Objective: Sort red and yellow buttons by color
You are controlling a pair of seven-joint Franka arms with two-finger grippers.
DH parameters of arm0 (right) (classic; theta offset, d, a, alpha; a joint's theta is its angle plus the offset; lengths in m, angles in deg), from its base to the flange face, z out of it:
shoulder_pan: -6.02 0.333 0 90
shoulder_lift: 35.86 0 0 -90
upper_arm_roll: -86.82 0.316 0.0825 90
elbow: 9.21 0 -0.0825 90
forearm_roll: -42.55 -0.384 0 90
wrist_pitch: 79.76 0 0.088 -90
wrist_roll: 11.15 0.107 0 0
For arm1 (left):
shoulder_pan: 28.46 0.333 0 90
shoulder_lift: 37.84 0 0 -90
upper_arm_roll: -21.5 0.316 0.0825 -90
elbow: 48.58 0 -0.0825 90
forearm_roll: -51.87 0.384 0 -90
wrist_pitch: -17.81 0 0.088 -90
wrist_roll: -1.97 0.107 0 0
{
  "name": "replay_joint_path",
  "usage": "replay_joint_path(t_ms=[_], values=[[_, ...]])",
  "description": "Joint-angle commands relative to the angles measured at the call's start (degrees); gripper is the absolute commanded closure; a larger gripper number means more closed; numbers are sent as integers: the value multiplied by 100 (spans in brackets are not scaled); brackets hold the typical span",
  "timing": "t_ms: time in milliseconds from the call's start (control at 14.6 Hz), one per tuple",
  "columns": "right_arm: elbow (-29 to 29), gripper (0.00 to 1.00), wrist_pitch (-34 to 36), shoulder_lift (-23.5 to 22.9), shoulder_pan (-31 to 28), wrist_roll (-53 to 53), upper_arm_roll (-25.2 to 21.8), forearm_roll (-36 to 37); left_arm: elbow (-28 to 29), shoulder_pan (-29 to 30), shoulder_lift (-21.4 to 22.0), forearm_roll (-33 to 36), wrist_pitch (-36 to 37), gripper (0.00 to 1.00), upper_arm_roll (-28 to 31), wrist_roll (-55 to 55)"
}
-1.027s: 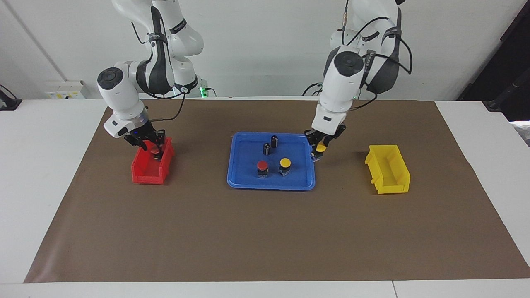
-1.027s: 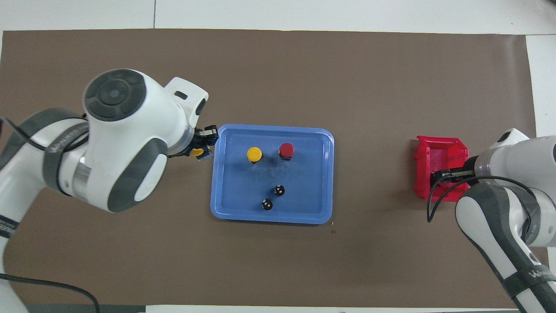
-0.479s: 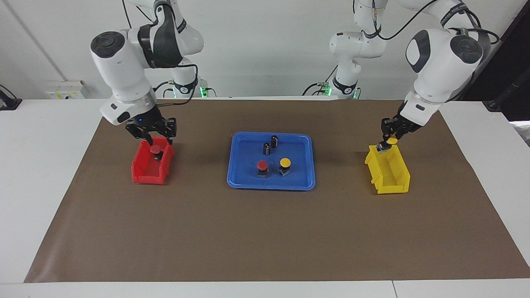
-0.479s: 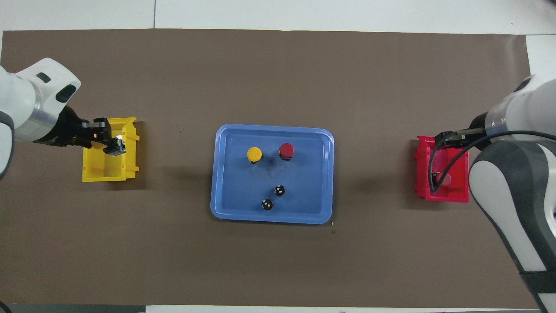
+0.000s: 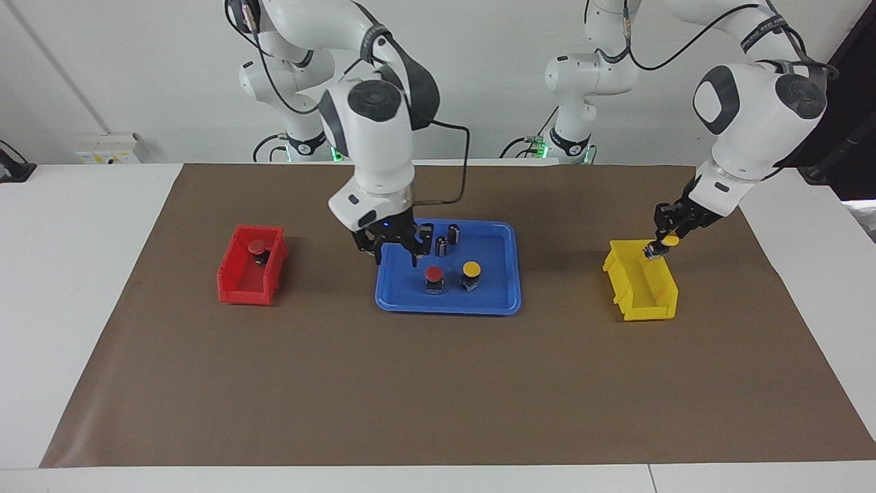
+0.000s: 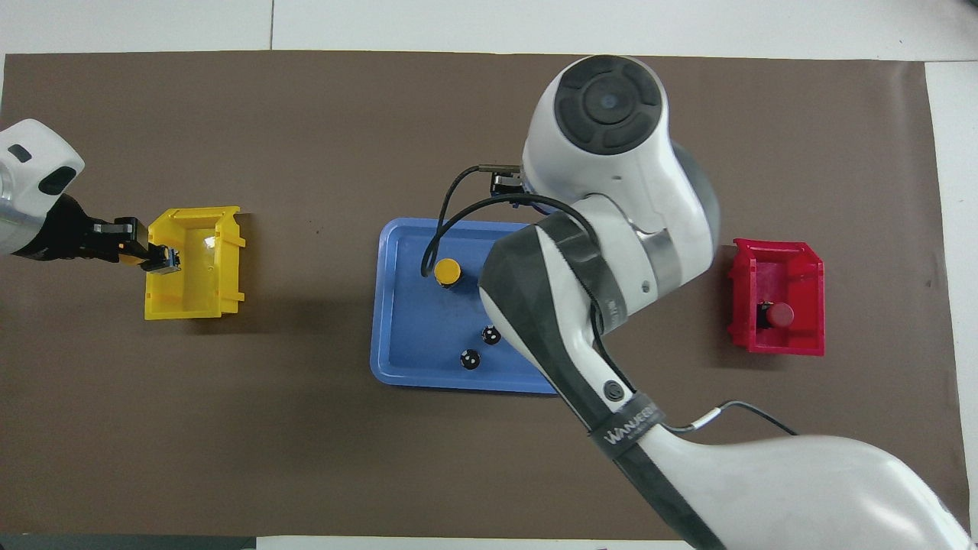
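Right gripper [image 5: 395, 258] left the red bin [image 5: 250, 266], one red button [image 5: 258, 248] dropped inside; you see its fingers spread above the blue tray [image 5: 448, 305], near the next red button [image 5: 434, 276]. Left gripper [image 5: 662, 244], fingers clamped on a yellow button [image 5: 669, 241], hangs above the yellow bin [image 5: 641, 281], well apart from the tray.

White wall [image 5: 479, 82], brown-matted table [image 5: 438, 383]

We see a matt brown paper sheet [image 5: 438, 383], a glossy blue plastic tray [image 5: 503, 301] and glossy white arm shells [image 6: 611, 176].
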Motion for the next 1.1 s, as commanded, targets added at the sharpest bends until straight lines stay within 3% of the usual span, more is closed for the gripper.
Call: replay_joint_path(t_ms=[0,479,890,958,1027], values=[[22,28,-307,-234,187,120,-15,65,570,54,140,-65,-541,98,-43,108],[-1121,28,-1072,-112,461,331,2,12,1370,124,-35,-65,-1463,98,-34,574],[-1491,28,-1205,29,452,269,-6,47,1547,125,-167,-65,-1879,96,-43,592],[-1500,28,-1205,29,452,269,-6,56,1547,125,-168,-65,-1870,84,-43,592],[-1509,28,-1205,38,452,269,-6,56,1538,125,-168,-65,-1844,57,-35,592]])
